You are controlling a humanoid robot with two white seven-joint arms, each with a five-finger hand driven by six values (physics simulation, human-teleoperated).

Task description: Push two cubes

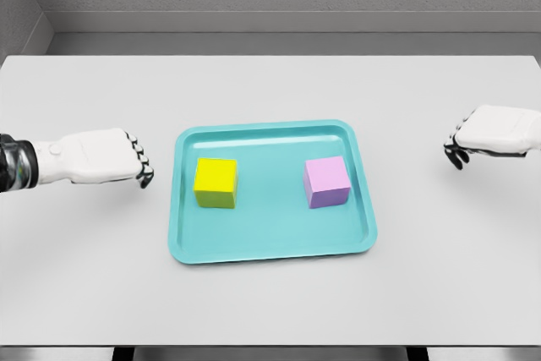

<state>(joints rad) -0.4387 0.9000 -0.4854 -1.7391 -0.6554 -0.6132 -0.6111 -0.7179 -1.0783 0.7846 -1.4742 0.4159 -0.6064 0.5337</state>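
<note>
We found the teal tray (272,253) sitting mid-worktop (270,310), with the yellow cube (215,182) in its left half and the pink cube (326,182) in its right half, well apart from each other and both clear of the rim. Our left hand (106,156) hovered just outside the tray's left edge, fingers curled downward and holding nothing; our right hand (490,133) hung well off to the right of the tray, fingers likewise curled and empty. Neither hand touched a cube, so we judged the pushing not yet begun. To do the step well, we reckoned each hand should clear the tray's raised rim, come down behind the outer face of its own cube, and press flat and low against the centre of that face so the cube slid straight rather than spinning or tipping. A slow, even push seemed wise, since the tray itself looked free to skid on the smooth worktop if a hand caught the rim. The right hand had the longer approach. We saw no brands, labels or writing on the cubes, tray or worktop.
</note>
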